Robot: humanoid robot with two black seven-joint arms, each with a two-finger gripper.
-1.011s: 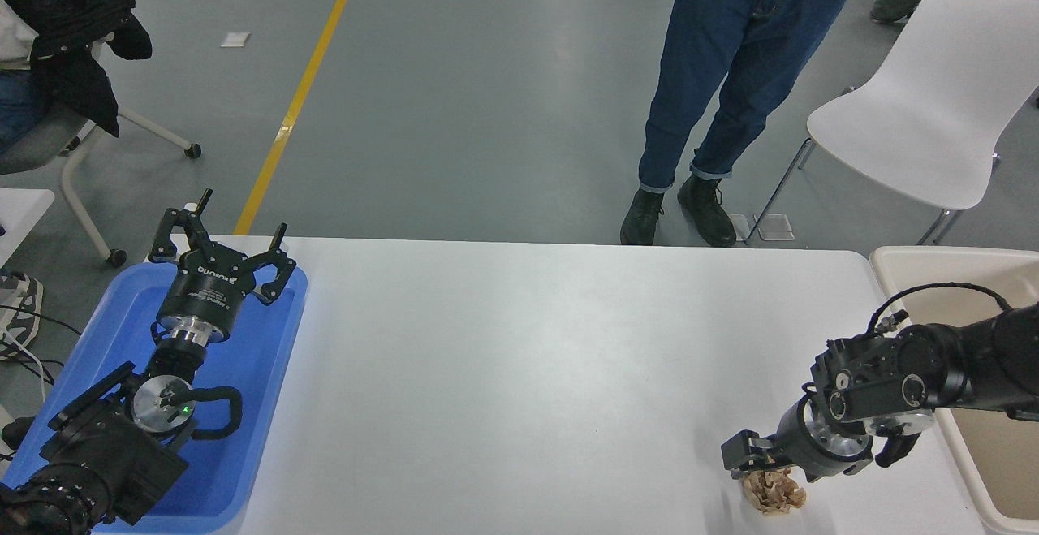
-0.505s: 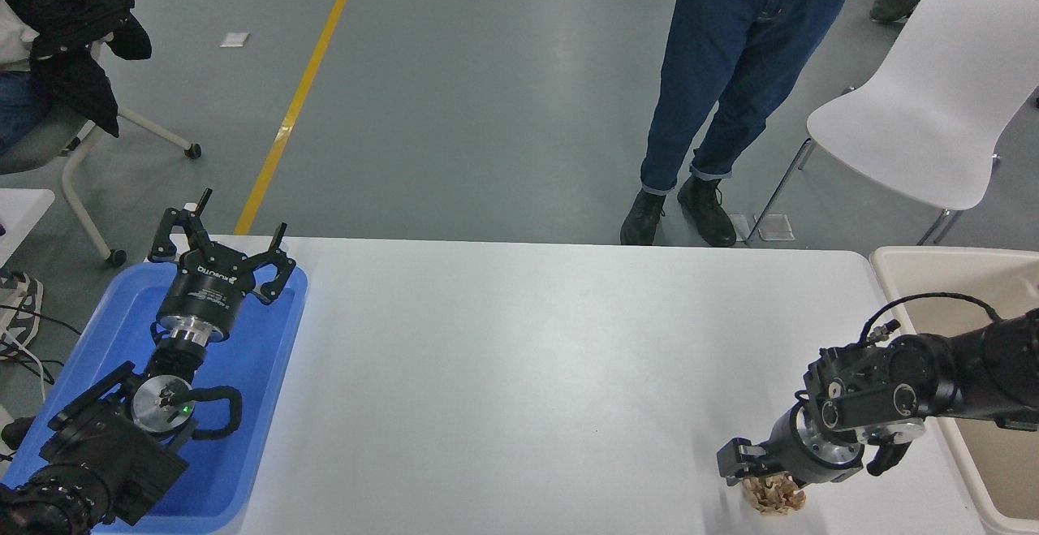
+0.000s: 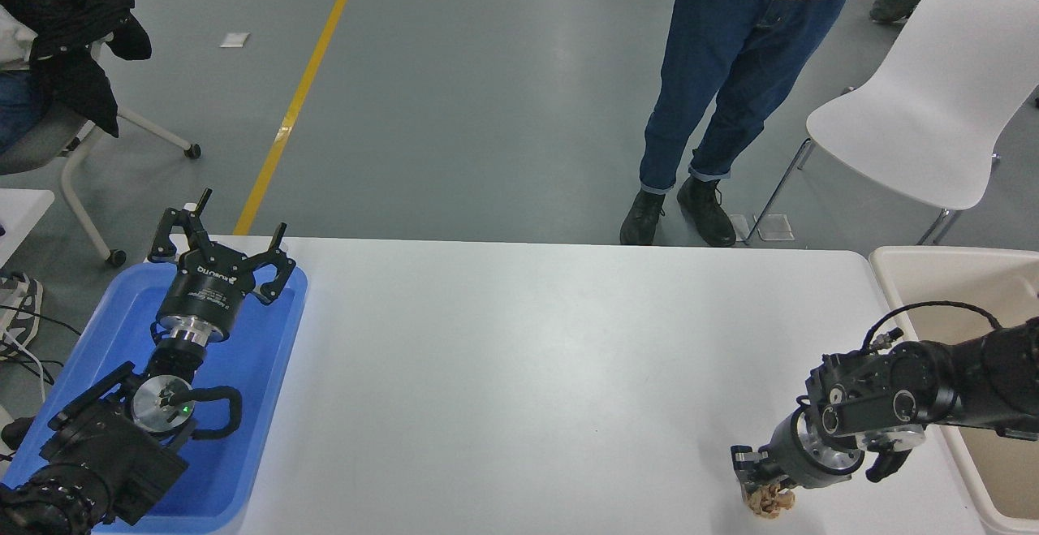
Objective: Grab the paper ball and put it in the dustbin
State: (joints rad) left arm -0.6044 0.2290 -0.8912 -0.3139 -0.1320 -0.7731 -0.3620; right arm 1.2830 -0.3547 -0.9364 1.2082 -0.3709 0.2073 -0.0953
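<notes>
one paper ball [image 3: 771,502] lies near the counter's [image 3: 519,356] front right edge, the right gripper [image 3: 763,482] down on it; one dustbin [image 3: 901,263] just beyond; left gripper [image 3: 221,240] spread wide over a blue tray [image 3: 268,373].

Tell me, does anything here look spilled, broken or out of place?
Nothing stands out. The paper ball lies on the white table under the right gripper, not yet in the dustbin. The left gripper is parked over a blue tray.

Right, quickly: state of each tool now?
Left tool: open, empty, parked over the tray.
Right tool: down on the paper ball; open or shut cannot be told.
</notes>
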